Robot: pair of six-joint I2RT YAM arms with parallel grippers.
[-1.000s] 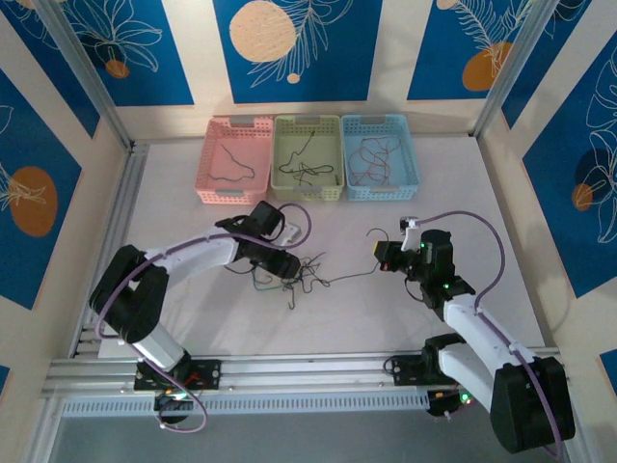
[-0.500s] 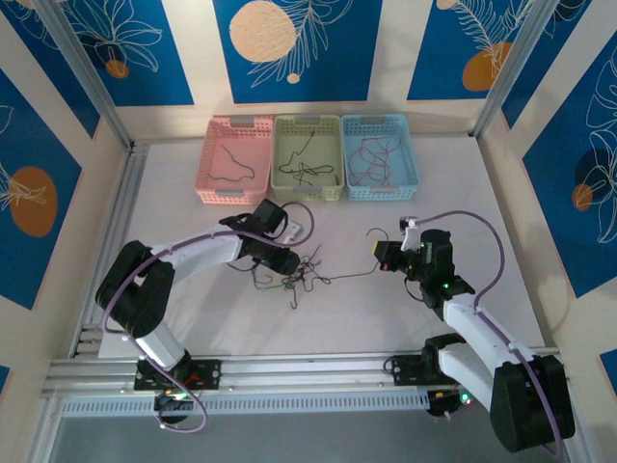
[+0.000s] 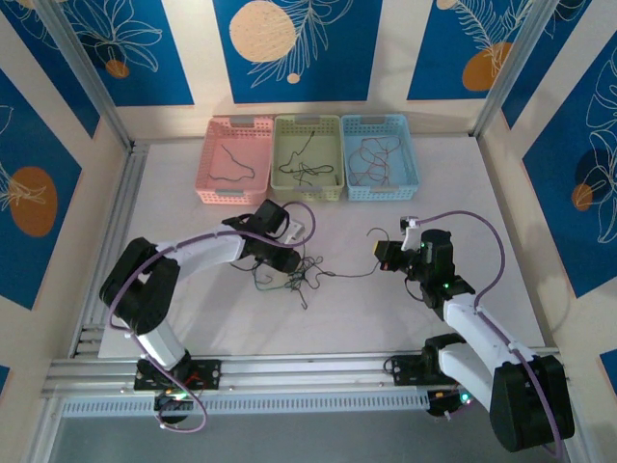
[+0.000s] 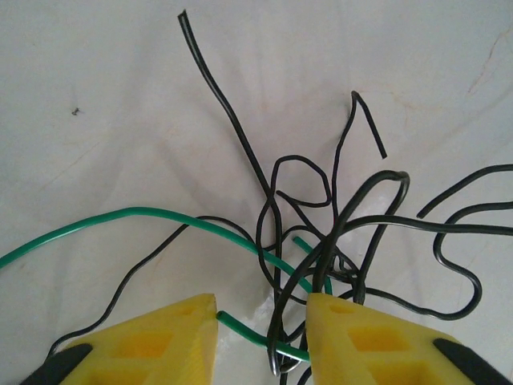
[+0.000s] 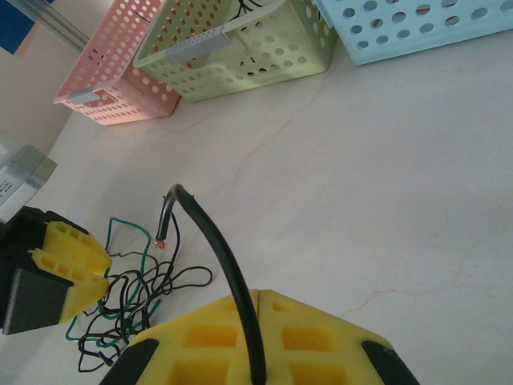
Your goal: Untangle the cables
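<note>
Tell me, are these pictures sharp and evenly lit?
Top external view: even light, soft shadows, the thin cables barely resolved. Left wrist view: cables crisp against the pale table. Right wrist view: tilted framing, the close black cable slightly soft.

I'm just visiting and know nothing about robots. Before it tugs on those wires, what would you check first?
1. Right gripper grips its black cable: ok, fingers shut on it.
2. Left gripper has wire to grab: ok, jaws apart with wire lying between them.
3. Just one wire in that gap: not ok, a green wire and a black wire both cross it.
4. The held black cable is free of the tangle: cannot tell; it runs straight into the tangle.
5. Arms clear of each other: ok, they are well apart in the top view.
</note>
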